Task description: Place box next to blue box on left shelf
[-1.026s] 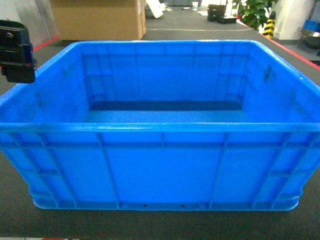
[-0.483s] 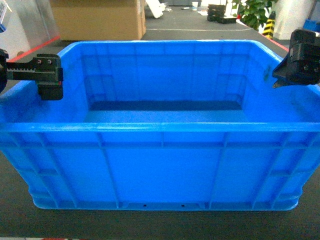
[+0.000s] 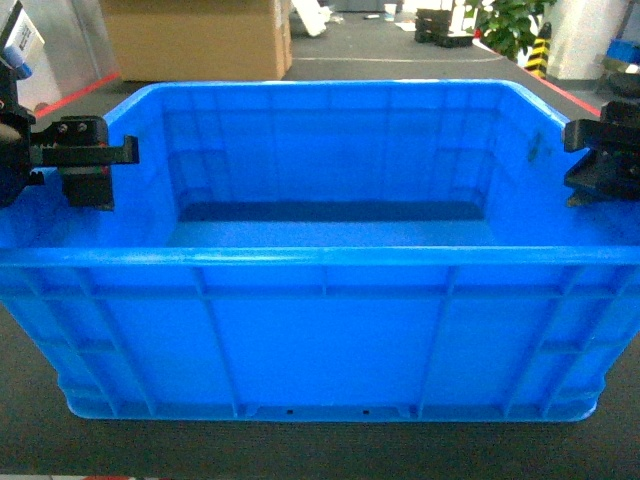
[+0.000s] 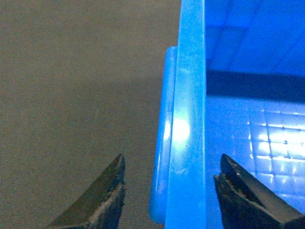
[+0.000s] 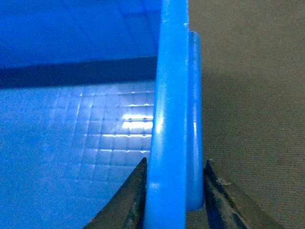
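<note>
Fingers (image 5: 138, 200) of the right gripper (image 5: 174, 200) press both faces of the box (image 3: 325, 330) at its right rim, clamped on it. Across the crate, the left gripper (image 4: 169, 200) straddles the left rim, spread wide, neither finger (image 4: 102, 198) touching. Between the arms, the box rests on a dark tabletop (image 3: 30, 440).
</note>
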Controlling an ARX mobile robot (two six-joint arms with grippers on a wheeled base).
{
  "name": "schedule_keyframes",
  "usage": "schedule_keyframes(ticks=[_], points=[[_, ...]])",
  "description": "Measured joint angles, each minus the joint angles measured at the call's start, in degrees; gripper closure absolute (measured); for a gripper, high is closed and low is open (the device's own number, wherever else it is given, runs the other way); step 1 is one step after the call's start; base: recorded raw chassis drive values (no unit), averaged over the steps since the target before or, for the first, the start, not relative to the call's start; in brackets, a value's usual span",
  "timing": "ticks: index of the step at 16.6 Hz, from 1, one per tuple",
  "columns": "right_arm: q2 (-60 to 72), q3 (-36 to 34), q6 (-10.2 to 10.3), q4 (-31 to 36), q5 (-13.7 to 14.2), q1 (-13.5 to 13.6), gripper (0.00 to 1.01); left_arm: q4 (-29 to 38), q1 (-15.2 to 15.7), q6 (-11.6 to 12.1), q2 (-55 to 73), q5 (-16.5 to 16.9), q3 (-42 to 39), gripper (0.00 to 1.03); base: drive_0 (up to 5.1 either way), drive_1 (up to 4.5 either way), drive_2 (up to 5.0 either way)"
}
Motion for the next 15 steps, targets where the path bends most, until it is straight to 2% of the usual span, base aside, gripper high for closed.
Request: schedule_keyframes(ticks=[1,3,4,7,10,11,13,15], points=[[0.0,0.0,-0.52,-0.11,0.33,0.17,0.75,-0.15,0.04,0.02,0.0,0.57,0.11,0.58,0.0,0.0,0.0],[0.0,0.02,-0.81,0.0,1.95,0.63,0.78,-0.59,-0.07,0.26,0.0,0.83,0.13,0.74,0.0,0.0,0.0],[0.02,0.02,-0.83,0.15,1.9,0.61,0.78,-0.57,0.0,0.55,-0.13,1.25,0.13,0.79,0.0,0.0,0.0],[0.11,-0.33,-0.87,2.49,2.1,0.81,0.78,1.7,-0.07,1.75,-1.05,1.36,-1.42,0.81,0.0,0.0,0.0],[-0.72,-3.52,-0.9,9.68,3.93,1.2,0.79,10.84,-1.2,2.34,-3.21,0.72,-6.38,0.82,0.0,0.0,0.0],[-3.52,-5.31,-0.87,13.0,5.7,1.84,0.79,16.33,-2.05,3.26,-4.74,-0.37,-8.09,0.82,0.0,0.0,0.0],[-8.02,-7.58,-1.53,17.38,8.7,2.86,0.8,21.79,-3.15,3.61,-9.31,-1.33,-10.58,0.82,0.0,0.0,0.0],[-13.6,-11.21,-3.8,24.94,14.69,5.99,0.8,30.8,-3.91,6.21,-14.99,-3.32,-13.77,0.82,0.0,0.0,0.0]])
